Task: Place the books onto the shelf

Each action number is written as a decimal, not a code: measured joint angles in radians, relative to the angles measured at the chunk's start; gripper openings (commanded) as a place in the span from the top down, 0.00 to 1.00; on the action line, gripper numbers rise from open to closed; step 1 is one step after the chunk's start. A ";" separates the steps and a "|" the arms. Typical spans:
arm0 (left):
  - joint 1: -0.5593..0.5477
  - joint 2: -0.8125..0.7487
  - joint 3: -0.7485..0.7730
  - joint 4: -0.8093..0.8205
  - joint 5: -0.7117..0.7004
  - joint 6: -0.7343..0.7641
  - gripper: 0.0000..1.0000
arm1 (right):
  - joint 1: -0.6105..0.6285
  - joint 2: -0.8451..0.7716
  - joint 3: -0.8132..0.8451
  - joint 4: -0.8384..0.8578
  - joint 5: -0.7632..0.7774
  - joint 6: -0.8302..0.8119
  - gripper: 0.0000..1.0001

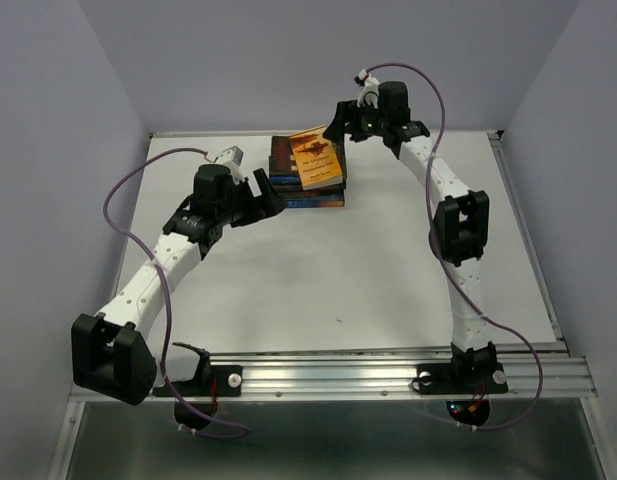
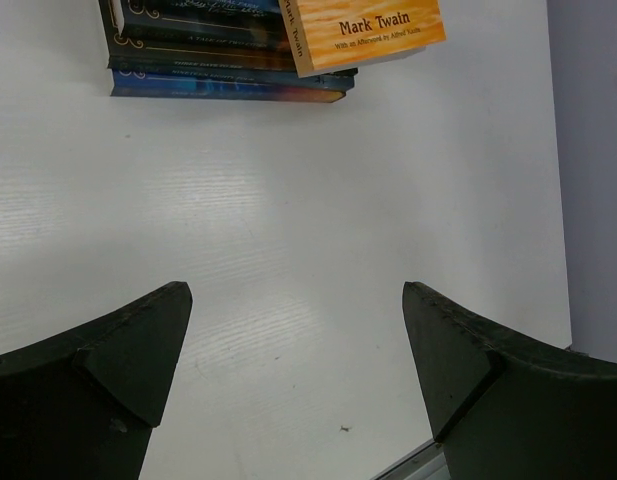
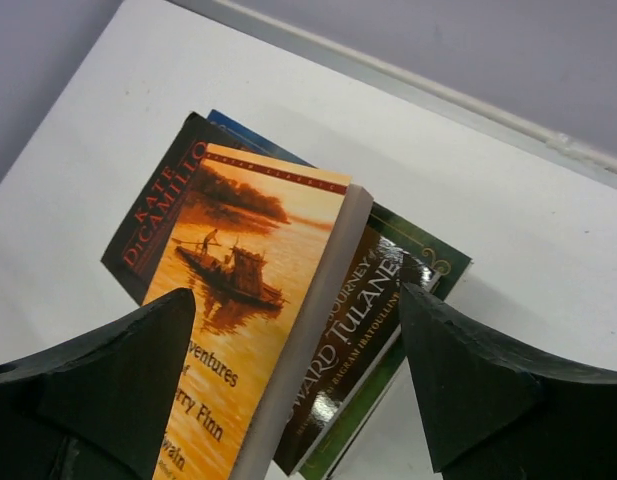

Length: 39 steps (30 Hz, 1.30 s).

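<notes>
Orange book [image 3: 243, 290], front cover, right wrist view: title lines cut off by the finger, legible "…ventures", "…rry Finn", "…wain".
Orange book [image 2: 373, 30], left wrist view: "Mark Twain"; small print below starts "With an Afterword by", the rest is too fine to read.
Dark book [image 3: 153, 220]: "KATE DiCAMILLO" in red capitals.
Brown book [image 3: 353, 340]: "JOURNEY", "…WARD TULANE"; the smaller line beneath is unclear.
Spine lettering in the left wrist view is blurred.
</notes>
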 measured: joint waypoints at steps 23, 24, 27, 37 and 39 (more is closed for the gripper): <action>0.018 -0.032 -0.025 0.000 -0.020 -0.018 0.01 | 0.362 -0.146 -0.153 -0.152 0.665 -0.365 0.00; 0.018 -0.032 -0.025 0.000 -0.022 -0.019 0.01 | 0.358 -0.146 -0.158 -0.153 0.679 -0.377 0.00; 0.019 -0.032 -0.025 0.000 -0.027 -0.021 0.01 | 0.348 -0.146 -0.185 -0.159 0.719 -0.401 0.00; 0.027 -0.029 -0.026 0.018 -0.025 -0.029 0.01 | 0.349 -0.182 -0.313 -0.152 0.832 -0.461 0.00; 0.029 -0.023 -0.026 0.023 -0.024 -0.031 0.01 | 0.349 -0.184 -0.325 -0.150 0.870 -0.465 0.00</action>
